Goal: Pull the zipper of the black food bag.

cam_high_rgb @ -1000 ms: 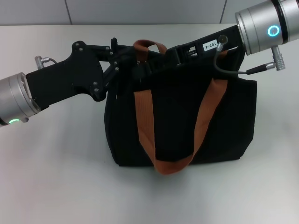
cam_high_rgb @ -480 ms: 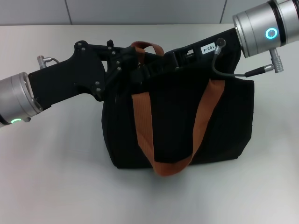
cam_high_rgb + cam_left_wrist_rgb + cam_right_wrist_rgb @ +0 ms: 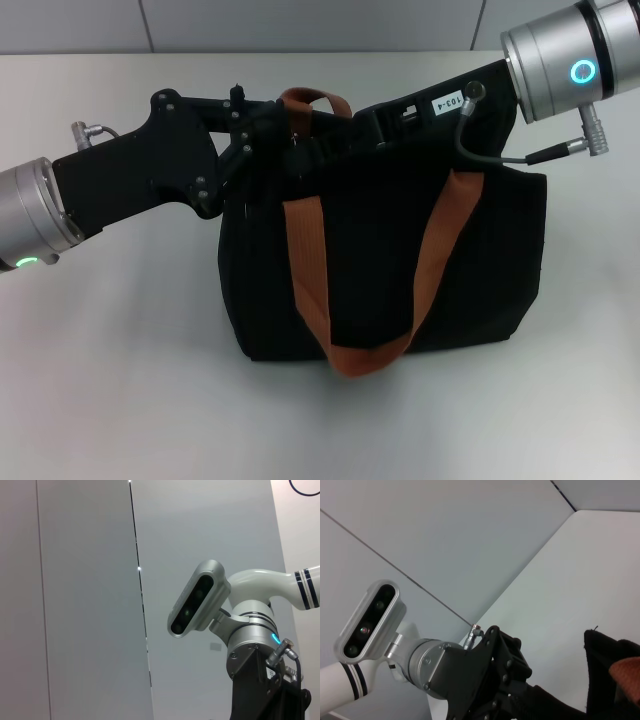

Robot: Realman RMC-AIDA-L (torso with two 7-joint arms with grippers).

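The black food bag (image 3: 390,270) stands upright in the middle of the table in the head view, with one orange-brown strap (image 3: 305,260) hanging down its front. My left gripper (image 3: 285,145) is at the bag's top left corner, against the fabric. My right gripper (image 3: 345,135) reaches along the bag's top edge from the right and meets the left one near the back strap. The zipper pull is hidden behind the grippers. An edge of the bag (image 3: 605,655) shows in the right wrist view.
The pale table (image 3: 110,350) stretches around the bag, with a grey wall behind it. The left wrist view shows only the wall and my right arm's wrist (image 3: 250,655). The right wrist view shows my left arm's wrist (image 3: 465,675).
My left arm nudged slightly toward the bag and back again. The bag's top swayed a little with it. Both grippers stay at the bag's top edge.
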